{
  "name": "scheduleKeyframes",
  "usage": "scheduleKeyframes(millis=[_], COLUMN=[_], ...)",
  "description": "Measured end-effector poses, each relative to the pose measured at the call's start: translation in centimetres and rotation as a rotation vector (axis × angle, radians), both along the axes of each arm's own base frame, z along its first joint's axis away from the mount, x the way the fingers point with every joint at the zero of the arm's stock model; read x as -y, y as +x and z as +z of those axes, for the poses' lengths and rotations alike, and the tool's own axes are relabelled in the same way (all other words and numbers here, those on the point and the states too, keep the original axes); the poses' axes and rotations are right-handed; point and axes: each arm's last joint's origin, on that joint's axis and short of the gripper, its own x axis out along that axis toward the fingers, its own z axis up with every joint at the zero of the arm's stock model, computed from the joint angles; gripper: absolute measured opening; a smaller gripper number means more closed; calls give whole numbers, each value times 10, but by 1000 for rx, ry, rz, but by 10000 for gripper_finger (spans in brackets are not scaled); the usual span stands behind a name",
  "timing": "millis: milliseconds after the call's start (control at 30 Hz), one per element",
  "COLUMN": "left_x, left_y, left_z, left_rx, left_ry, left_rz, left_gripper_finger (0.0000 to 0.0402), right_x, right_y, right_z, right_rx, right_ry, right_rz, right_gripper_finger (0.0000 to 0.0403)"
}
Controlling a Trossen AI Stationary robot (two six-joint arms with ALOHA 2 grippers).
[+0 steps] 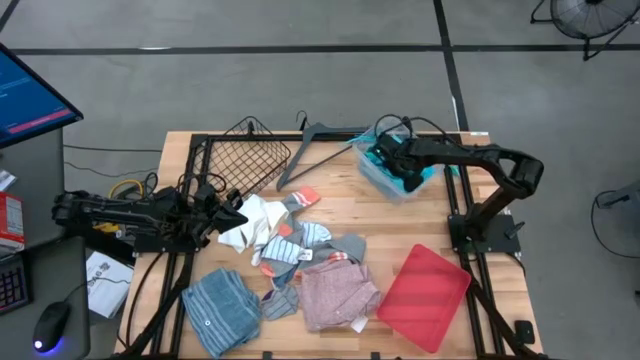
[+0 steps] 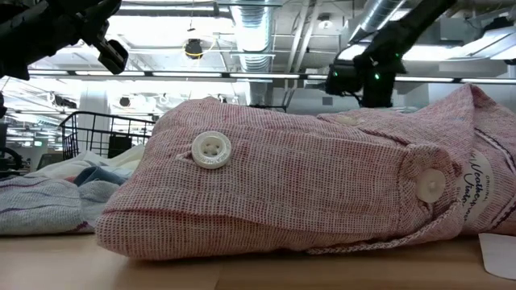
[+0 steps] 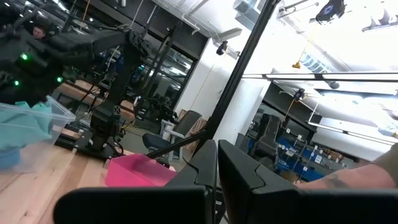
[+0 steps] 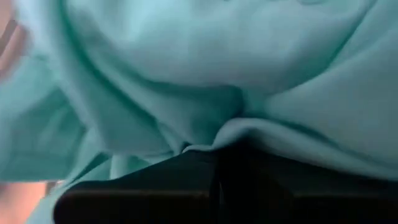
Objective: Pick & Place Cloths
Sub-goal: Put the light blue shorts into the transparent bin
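Several cloths [image 1: 300, 262] heaped mid-table: pink checked garment [image 1: 338, 292] just left of red tray [image 1: 424, 296], blue-grey striped piece [image 1: 220, 308] farther left, white one [image 1: 255, 222] beyond. Clear bin [image 1: 392, 172] up beyond the tray, turquoise cloth [image 4: 205, 68] inside. Right end effector [image 1: 408, 178] down in that bin, fingers pressed together, turquoise fabric bunched against them. Left end effector [image 1: 238, 213] raised well above the table, fingers closed, nothing held. Wire basket [image 1: 245, 155] and dark hanger [image 1: 315, 140] behind the pile. Wooden table [image 1: 180, 240]; grey floor, industrial hall with ceiling ducts behind.
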Motion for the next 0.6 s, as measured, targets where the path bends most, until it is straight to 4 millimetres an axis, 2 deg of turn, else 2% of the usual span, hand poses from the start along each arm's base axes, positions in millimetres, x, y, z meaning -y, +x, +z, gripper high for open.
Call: scheduleKeyframes(millis=[333,433,600], left_x=[0,0,0], left_y=[0,0,0], left_z=[0,0,0], left_rx=[0,0,0], left_ry=[0,0,0], left_rz=[0,0,0], left_gripper_finger=[2,2,2], right_x=[-6,-4,2], right_y=[-30,-36,-42], right_z=[-32,-35,-34], right_rx=[-96,-127,-181], right_ry=[51,49,63], right_rz=[-41,-41,68], right_gripper_finger=[0,0,4])
